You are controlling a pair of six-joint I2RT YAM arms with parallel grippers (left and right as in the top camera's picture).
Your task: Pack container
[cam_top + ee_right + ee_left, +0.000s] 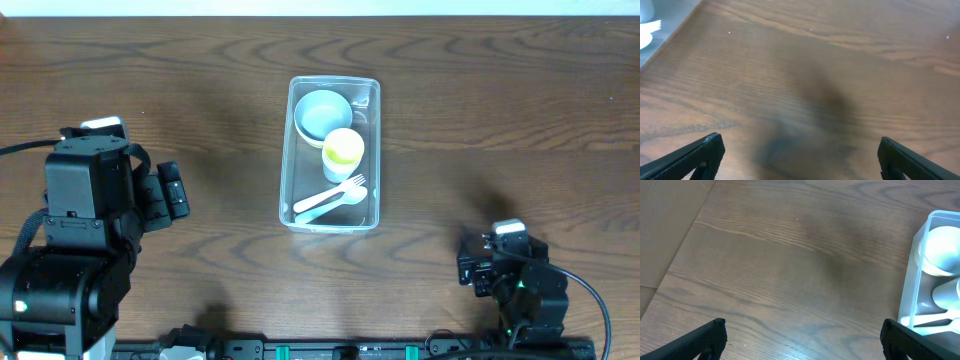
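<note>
The clear rectangular container [287, 170] stands in the middle of the table. Inside it are a light blue bowl [323, 112], a yellow cup [343, 149], a white fork [332, 193] and a pale spoon [340, 203]. The container also shows at the right edge of the left wrist view [912, 275]. My left gripper [802, 335] is open and empty, well left of the container. My right gripper [800, 152] is open and empty over bare wood, right of and nearer than the container. In the overhead view the left gripper [175, 190] and right gripper [468, 262] sit apart from the container.
The table is dark brown wood [480, 110]. Its left edge shows in the left wrist view [670, 260]. A rail with black and green fittings [320, 350] runs along the near edge.
</note>
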